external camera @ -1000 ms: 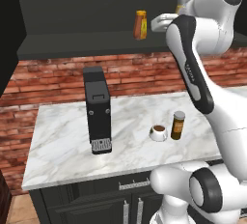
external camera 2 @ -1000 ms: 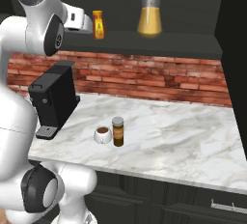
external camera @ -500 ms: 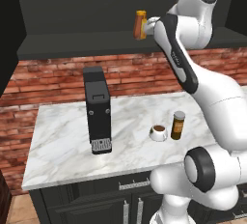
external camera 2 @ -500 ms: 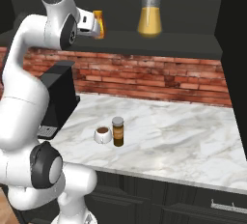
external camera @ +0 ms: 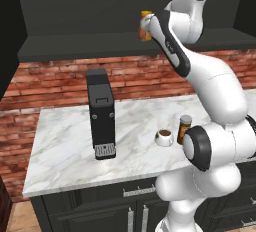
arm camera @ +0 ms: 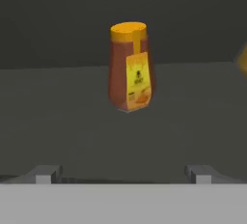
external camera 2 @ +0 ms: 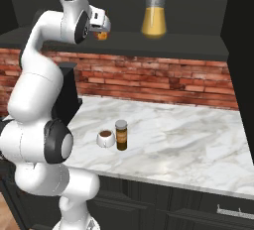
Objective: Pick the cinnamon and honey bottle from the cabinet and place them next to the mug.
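On the left of the marble counter (external camera: 65, 141) stands a black coffee machine (external camera: 101, 113). To its right is the mug (external camera: 164, 137), and the cinnamon (external camera: 184, 127) stands just beside it, on the side away from the machine — so, as I judge it, the first half of the task is done.

The step in hand is the honey bottle (arm camera: 130, 66). It stands upright on the shelf of the cabinet (external camera: 75, 43), with a glass pitcher (external camera 2: 154, 20) well apart to its right in the right base view. In the hand view the gripper (arm camera: 120, 174) faces the bottle, with its fingers (arm camera: 44, 174) wide apart and nothing between them.

The next move probably calls for a straight advance until the bottle sits between the fingers — then a firm closing on its body.
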